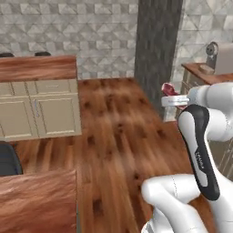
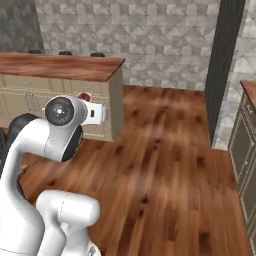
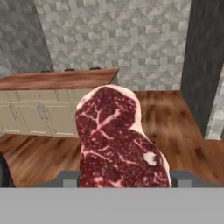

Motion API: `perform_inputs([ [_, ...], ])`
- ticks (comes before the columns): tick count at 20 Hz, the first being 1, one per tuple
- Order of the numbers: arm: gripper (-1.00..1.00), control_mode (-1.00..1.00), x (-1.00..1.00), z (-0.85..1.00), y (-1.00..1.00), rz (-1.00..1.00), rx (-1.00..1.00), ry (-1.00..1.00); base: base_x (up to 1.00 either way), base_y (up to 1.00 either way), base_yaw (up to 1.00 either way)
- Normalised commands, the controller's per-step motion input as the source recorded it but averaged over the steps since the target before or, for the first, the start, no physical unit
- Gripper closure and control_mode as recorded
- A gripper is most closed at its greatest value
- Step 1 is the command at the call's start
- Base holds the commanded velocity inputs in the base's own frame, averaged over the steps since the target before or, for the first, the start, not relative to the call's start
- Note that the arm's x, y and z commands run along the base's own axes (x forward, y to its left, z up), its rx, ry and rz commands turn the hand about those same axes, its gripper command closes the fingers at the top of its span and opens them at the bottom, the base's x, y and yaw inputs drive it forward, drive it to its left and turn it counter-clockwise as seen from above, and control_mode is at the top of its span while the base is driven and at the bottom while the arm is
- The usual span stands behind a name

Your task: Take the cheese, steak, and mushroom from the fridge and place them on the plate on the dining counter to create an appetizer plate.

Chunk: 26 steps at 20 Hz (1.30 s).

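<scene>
Wood-plank kitchen floor (image 2: pixel 165 165) below, cream-cupboard worktop (image 3: pixel 57 81) beyond; the fingers (image 3: pixel 124 179) pinch the flat red-pink marbled steak (image 3: pixel 118 140), held upright in the air above the floor

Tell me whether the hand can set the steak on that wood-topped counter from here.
Probably not yet: the hand holds the steak upright, while the counter lies across open floor, so driving closer seems needed.

My arm (image 1: pixel 200 150): glossy white rounded shells with a black inset panel along one link, faint grey lettering on it; a dark circular joint cap (image 2: pixel 60 111), at 9 o'clock in the right base view.
</scene>
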Motion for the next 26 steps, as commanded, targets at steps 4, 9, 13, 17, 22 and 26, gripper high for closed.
perform_inputs([
  [4,1.00,1.00,0.00,0.00,0.00,0.00,0.00,0.00,0.85,-0.32,0.47],
  [9,1.00,1.00,0.00,0.00,0.00,0.00,0.00,0.00,0.70,-0.14,0.55],
  [13,1.00,1.00,0.00,0.00,0.00,0.00,0.00,0.00,0.58,-0.10,0.63],
  [17,1.00,1.00,0.00,0.00,0.00,0.00,0.00,0.00,0.52,-0.12,0.65],
  [22,1.00,1.00,0.00,0.00,0.00,0.00,0.00,0.00,0.46,-0.19,0.62],
  [26,1.00,1.00,0.00,0.00,0.00,0.00,0.00,0.00,0.42,-0.18,0.57],
])
